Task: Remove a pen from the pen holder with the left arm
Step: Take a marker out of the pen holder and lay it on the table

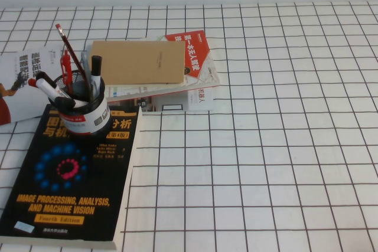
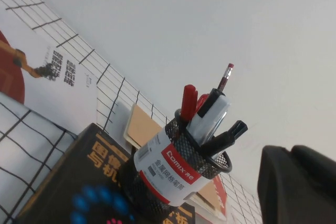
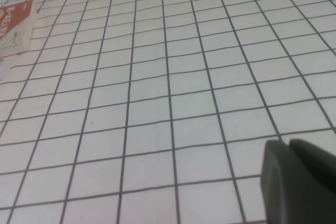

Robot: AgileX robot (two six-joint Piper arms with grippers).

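Pen holder (image 1: 90,112) is black mesh with a red-and-white label, stuffed with red and black pens (image 1: 67,72), sitting on the black textbook (image 1: 65,187). Left gripper (image 2: 291,156) is clenched, empty, near it but apart. Right gripper (image 3: 289,145) looks clenched too, over the gridded table (image 3: 157,103).

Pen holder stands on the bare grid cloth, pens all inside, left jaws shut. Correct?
No: the pen holder stands on the black book, as the high view shows. The pens are inside. The left gripper is apart from the holder, jaws shut; the right gripper hangs over bare grid cloth.
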